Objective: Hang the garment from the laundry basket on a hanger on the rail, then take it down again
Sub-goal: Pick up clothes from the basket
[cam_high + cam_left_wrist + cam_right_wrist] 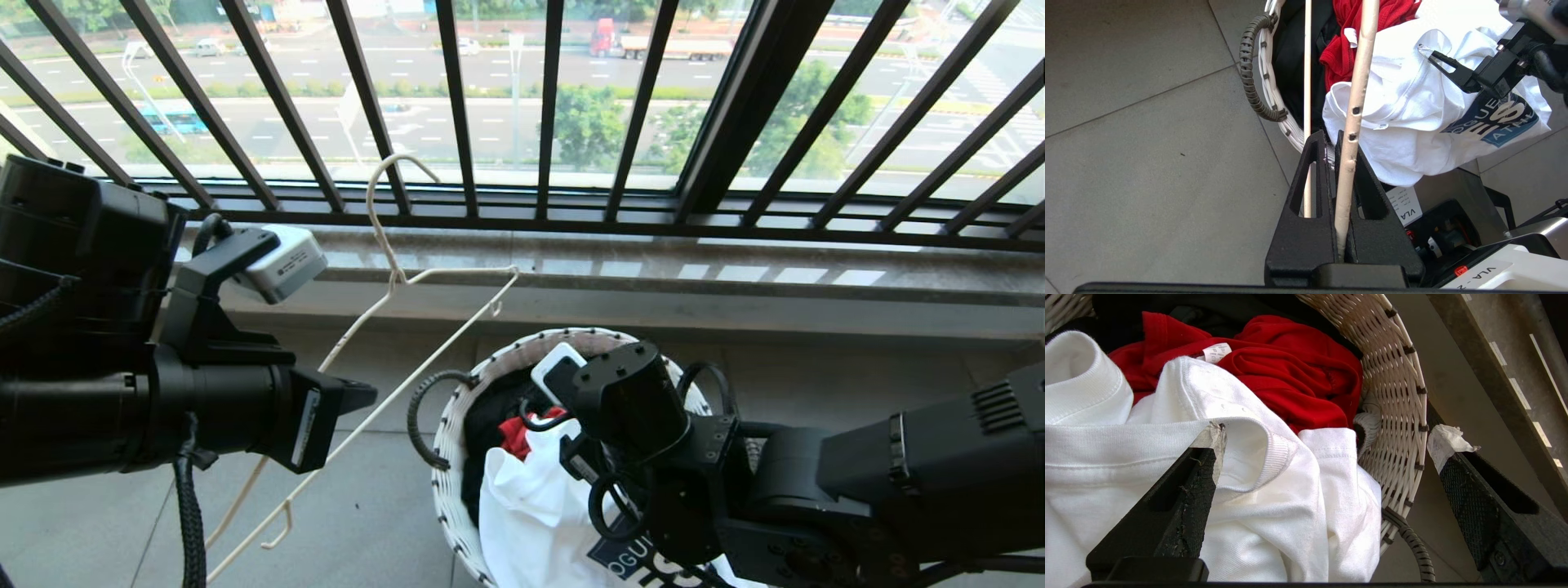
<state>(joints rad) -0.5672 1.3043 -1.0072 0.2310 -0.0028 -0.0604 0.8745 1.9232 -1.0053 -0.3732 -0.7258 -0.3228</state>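
The white garment (pixel 531 506) with its dark blue logo lies on top of the pile in the laundry basket (pixel 457 408). My right gripper (pixel 1331 437) hangs open just over it. One finger is at the ribbed collar, the other is outside the basket (pixel 1396 375) wall, and nothing is gripped. The garment (pixel 1269 506) fills the gap between them. At the left, level with the basket, my left gripper (pixel 1329 136) is shut on the thin cream hanger (pixel 1351 134). The hanger (pixel 457 274) stands tilted, its hook up against the window. The rail is out of view.
A black barred window railing (pixel 539 106) and a stone sill (pixel 735 286) stand just behind the basket. A red garment (pixel 1290 371) and a black one (pixel 1290 61) lie under the white one. Grey floor tiles (pixel 367 506) spread to the left.
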